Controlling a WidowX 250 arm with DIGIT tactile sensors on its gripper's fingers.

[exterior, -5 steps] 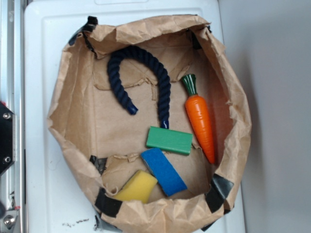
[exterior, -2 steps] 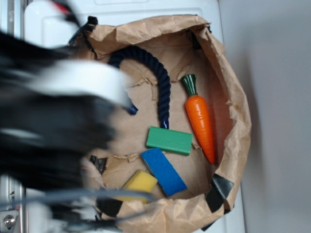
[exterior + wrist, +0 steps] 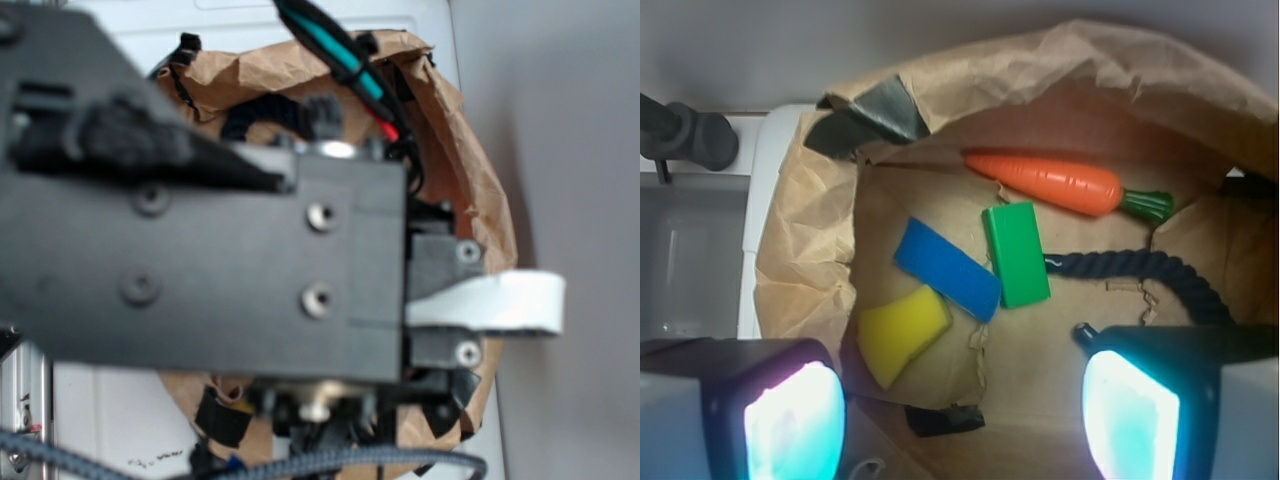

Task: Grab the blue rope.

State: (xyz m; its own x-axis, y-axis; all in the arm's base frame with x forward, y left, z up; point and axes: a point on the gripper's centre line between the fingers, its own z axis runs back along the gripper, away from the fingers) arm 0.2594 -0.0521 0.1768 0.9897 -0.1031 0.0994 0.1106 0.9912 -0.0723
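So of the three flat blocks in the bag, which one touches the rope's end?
The green block: the blue rope ends against its long side. The blue block lies on its other side, and the yellow block sits further off still.

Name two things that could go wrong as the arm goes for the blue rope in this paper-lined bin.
The blue rope's capped end touches the green block, so a grasp there might catch or shove the block. The open hand hangs over the bag, near the rope, and the crumpled paper wall rises close by; a descent could snag it.
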